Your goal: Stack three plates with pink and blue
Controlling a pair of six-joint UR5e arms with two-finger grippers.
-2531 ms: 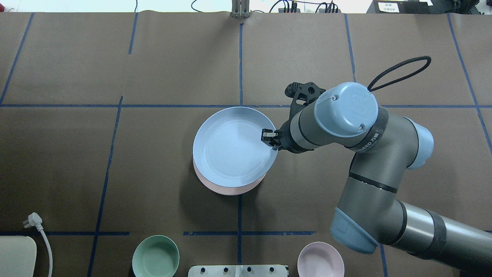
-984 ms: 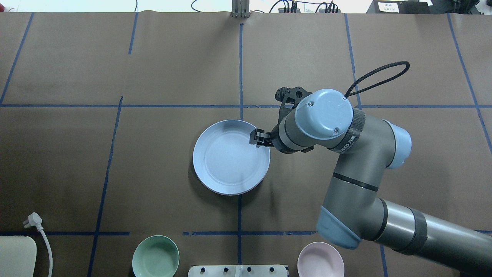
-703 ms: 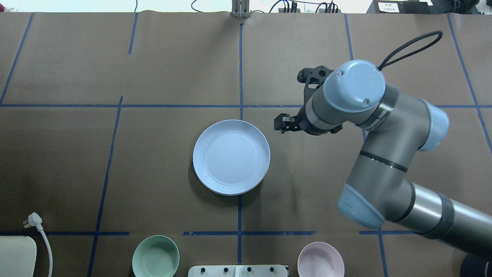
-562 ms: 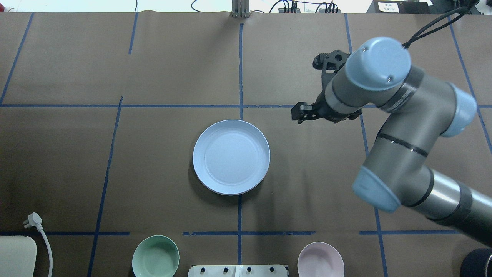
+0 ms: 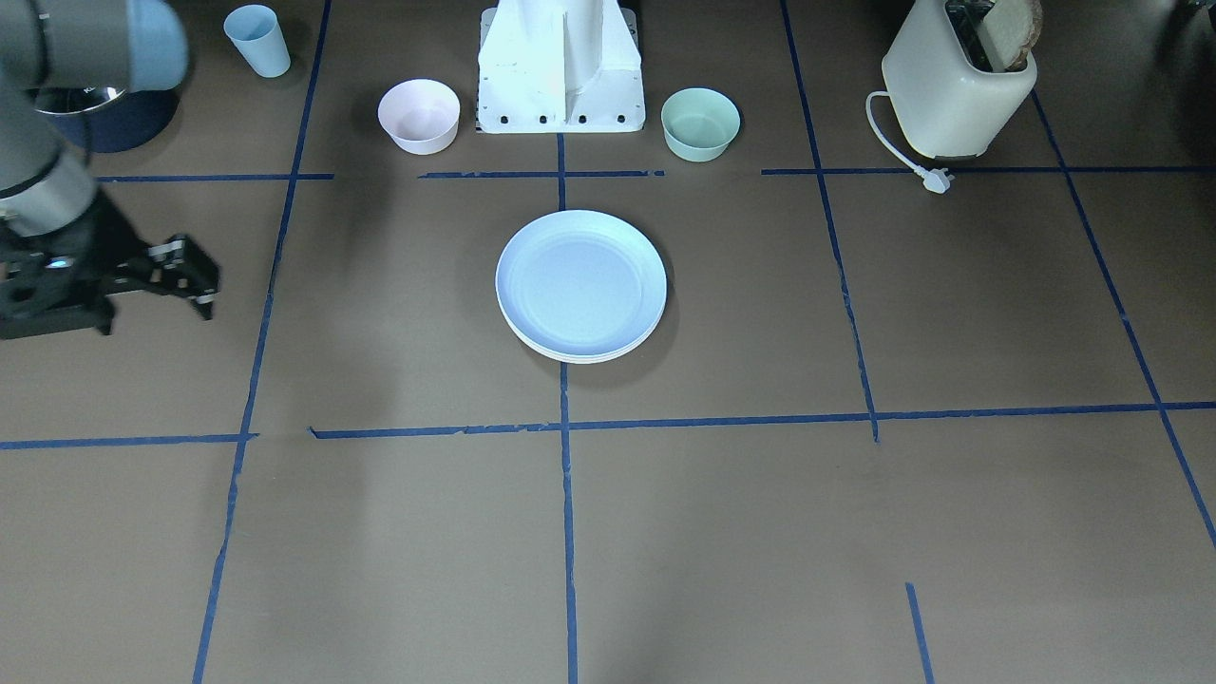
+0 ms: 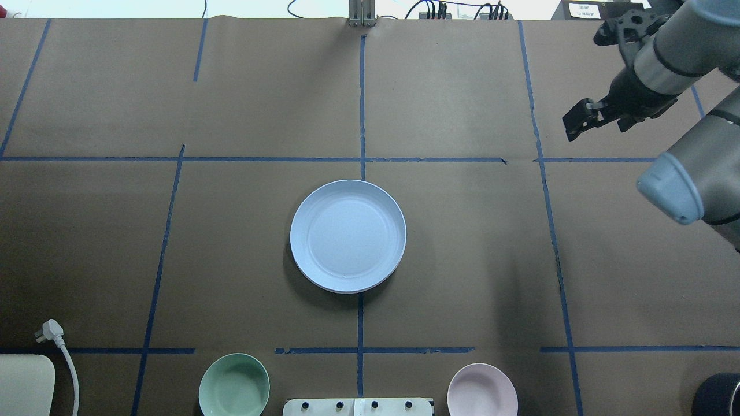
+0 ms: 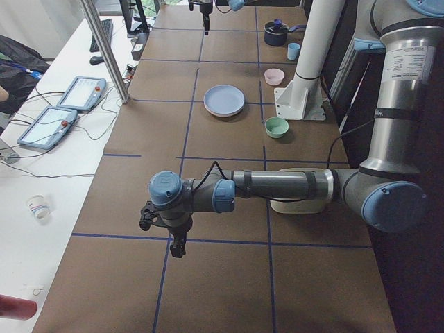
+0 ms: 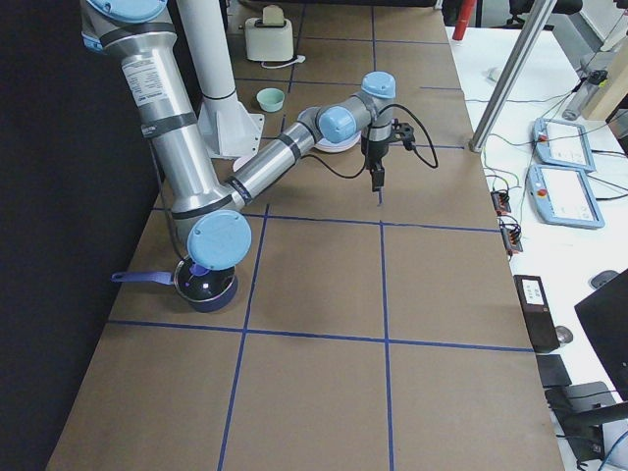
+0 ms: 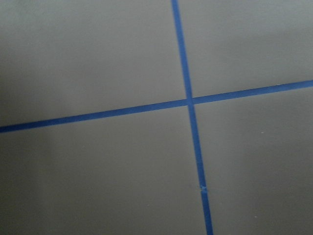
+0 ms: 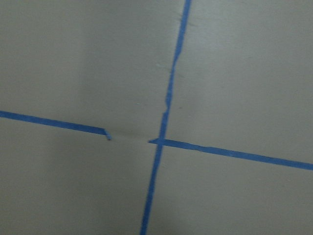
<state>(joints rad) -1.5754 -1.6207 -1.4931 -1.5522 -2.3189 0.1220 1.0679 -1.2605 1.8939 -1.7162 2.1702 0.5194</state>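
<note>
The pale blue plate [image 6: 347, 236] lies on top of a stack at the table's middle. It also shows in the front view [image 5: 580, 283]. There a thin cream-white rim [image 5: 581, 359] shows under its near edge. The pink plate is hidden under the blue one. My right gripper [image 6: 575, 123] is open and empty, high and far right of the stack, and shows at the left of the front view [image 5: 197, 275]. My left gripper [image 7: 177, 247] shows only in the exterior left view, far from the stack, and I cannot tell if it is open or shut.
A mint-green bowl [image 6: 234, 386] and a small pink bowl [image 6: 482, 392] flank the robot base [image 5: 560, 66]. A toaster [image 5: 958, 85] with its plug [image 6: 51, 330] stands at my left. A blue cup [image 5: 258, 40] and a dark pot [image 5: 104, 119] stand at my right.
My right gripper set the blue plate down on the pink plate, let go, then drew away up and to the far right. The stack has stayed still since.
</note>
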